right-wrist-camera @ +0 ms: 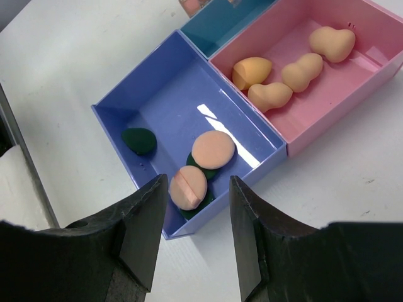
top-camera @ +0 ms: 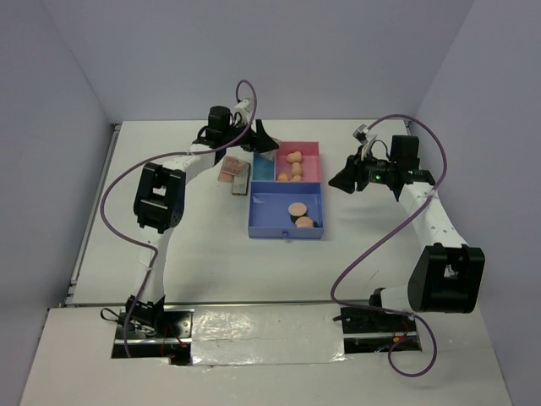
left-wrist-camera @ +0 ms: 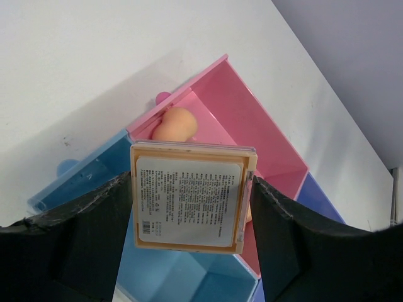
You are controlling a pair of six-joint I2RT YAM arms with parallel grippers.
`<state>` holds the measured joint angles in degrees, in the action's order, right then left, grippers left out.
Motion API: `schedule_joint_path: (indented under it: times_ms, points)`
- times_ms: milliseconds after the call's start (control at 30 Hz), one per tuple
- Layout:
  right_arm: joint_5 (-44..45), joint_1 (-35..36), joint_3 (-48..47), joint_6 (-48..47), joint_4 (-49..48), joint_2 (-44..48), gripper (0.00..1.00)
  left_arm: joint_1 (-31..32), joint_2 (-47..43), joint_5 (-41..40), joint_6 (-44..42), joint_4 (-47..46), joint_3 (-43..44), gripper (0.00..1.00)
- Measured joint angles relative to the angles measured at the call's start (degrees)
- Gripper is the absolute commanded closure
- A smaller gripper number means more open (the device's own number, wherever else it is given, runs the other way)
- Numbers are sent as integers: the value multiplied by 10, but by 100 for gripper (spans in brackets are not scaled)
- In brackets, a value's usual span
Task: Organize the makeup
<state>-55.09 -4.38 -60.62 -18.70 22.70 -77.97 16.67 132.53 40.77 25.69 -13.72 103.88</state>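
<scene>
While overhead hides it, left tool (left-wrist-camera: 191, 217) grips a palette (left-wrist-camera: 189, 192); right tool (right-wrist-camera: 196, 211) gapes empty.

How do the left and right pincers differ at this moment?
The left pincer is shut on a palette; the right pincer is open and empty. The left pincer hangs over the far end of the tray; the right pincer is beside the tray, not over it. Both face the tray.
</scene>
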Motion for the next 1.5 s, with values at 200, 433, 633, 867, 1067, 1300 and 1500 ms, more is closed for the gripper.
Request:
schedule_joint_path:
  times_ms: [200,433,633,867,1067,1300,1500]
  points:
    - [0,0,0,-1,0,0,49,0,22,-6,-2,1,35,16]
    - [0,0,0,-2,0,0,49,0,27,-21,-21,13,43,4]
    - [0,0,0,-2,0,0,49,0,27,-31,-33,19,42,1]
    - [4,0,0,-10,1,0,49,-4,-50,-81,-48,40,-23,1]
    - [5,1,-1,-18,2,0,49,-29,-222,-193,-67,61,-143,1]
    - [86,84,-80,-66,53,-41,48,-72,-316,-307,-80,137,-230,1]
    - [200,219,-301,-88,124,-180,41,-142,-406,-319,-78,216,-360,4]
